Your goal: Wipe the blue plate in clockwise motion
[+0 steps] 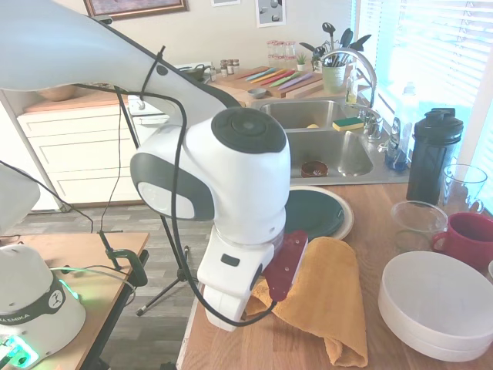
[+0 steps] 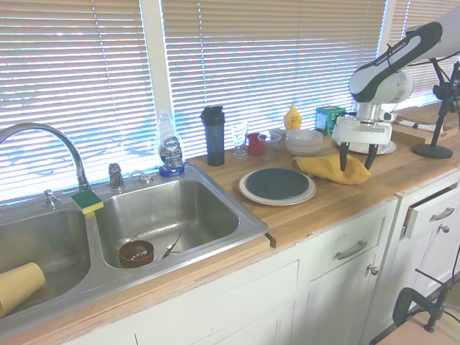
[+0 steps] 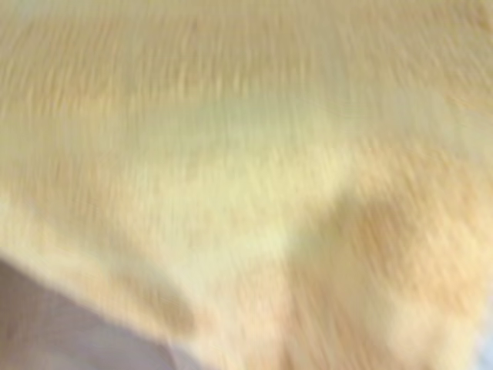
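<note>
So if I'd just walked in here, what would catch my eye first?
Probably the big white robot arm, whose gripper hangs open right over a crumpled yellow cloth on the wooden counter. Beside the cloth lies the blue plate, stacked on a larger cream plate, near the steel sink under the bright window blinds.

The gripper (image 2: pixel 356 157) hangs point-down with its two dark fingers (image 2: pixel 343 157) spread apart, straddling the far end of the yellow cloth (image 2: pixel 333 168) that lies bunched on the wooden counter (image 2: pixel 345 195). The fingertips reach down to the cloth. Beside the cloth, away from the gripper toward the sink (image 2: pixel 162 219), the blue plate (image 2: pixel 277 182) sits stacked on a larger cream plate (image 2: pixel 248 192). Behind the gripper stands a stack of white bowls (image 2: pixel 305 141).
</note>
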